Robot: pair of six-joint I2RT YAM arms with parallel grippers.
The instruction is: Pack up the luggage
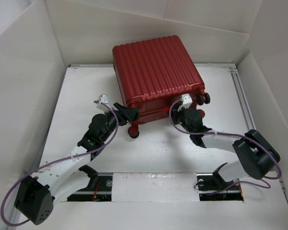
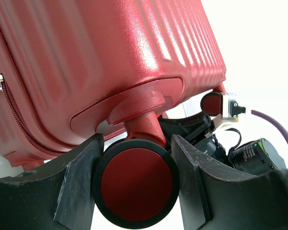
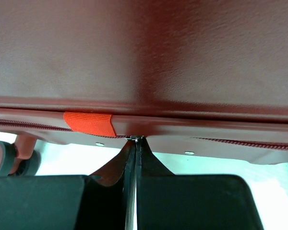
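The luggage [image 1: 158, 72] lay shut on the table [image 1: 149, 158], wheels toward the arms. The left pincer [image 2: 136, 143] clamped one wheel [image 2: 137, 187], bracing it. The right pincer [image 3: 135, 149] was pinched closed on what looked like the zip pull [image 3: 134, 138]. I'd have pulled slowly along the seam, with that brace firm against sliding.

We see the luggage [image 1: 156, 72] as hard ribbed plastic, finely grained with a soft sheen; its wheel [image 2: 134, 188] has a smooth red hub and matt black tyre; the orange tab [image 3: 89, 123] looks woven cloth
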